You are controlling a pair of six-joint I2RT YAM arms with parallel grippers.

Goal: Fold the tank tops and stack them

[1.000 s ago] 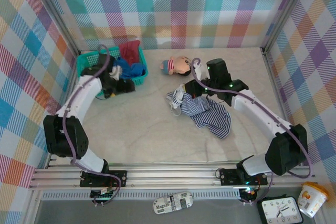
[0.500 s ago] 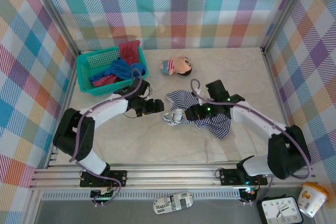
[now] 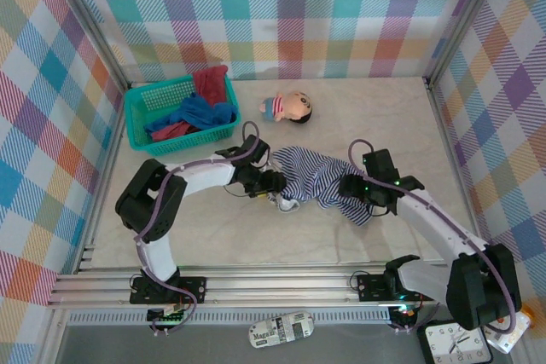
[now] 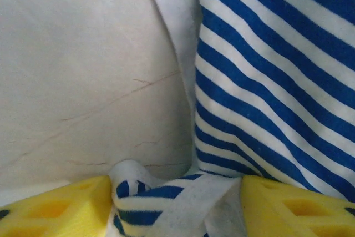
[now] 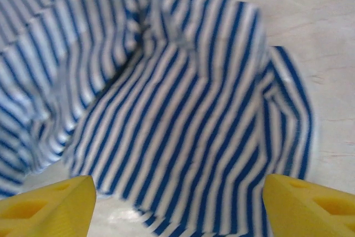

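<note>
The navy-and-white striped tank top (image 3: pixel 317 178) lies rumpled on the table's middle. My left gripper (image 3: pixel 275 183) is low at its left edge. In the left wrist view the left gripper (image 4: pixel 175 195) has its yellow fingers (image 4: pixel 61 206) apart, with a bunched fold of the striped tank top (image 4: pixel 266 65) lying between them. My right gripper (image 3: pixel 351 187) hangs over the top's right part. In the right wrist view the right gripper (image 5: pixel 177 195) is open wide above the striped tank top (image 5: pixel 183 109), holding nothing. The bright blue tank top (image 3: pixel 200 111) and the dark red tank top (image 3: pixel 211 83) sit in the basket.
The teal mesh basket (image 3: pixel 162 91) stands at the back left. A big-headed doll (image 3: pixel 290 106) lies behind the striped top. Plaid walls close in the table on three sides. Bare tabletop (image 3: pixel 213 228) lies in front of the striped top.
My left arm swung from the basket to the striped top's left edge and its jaws narrowed. My right gripper opened, let go of the striped top and moved right.
</note>
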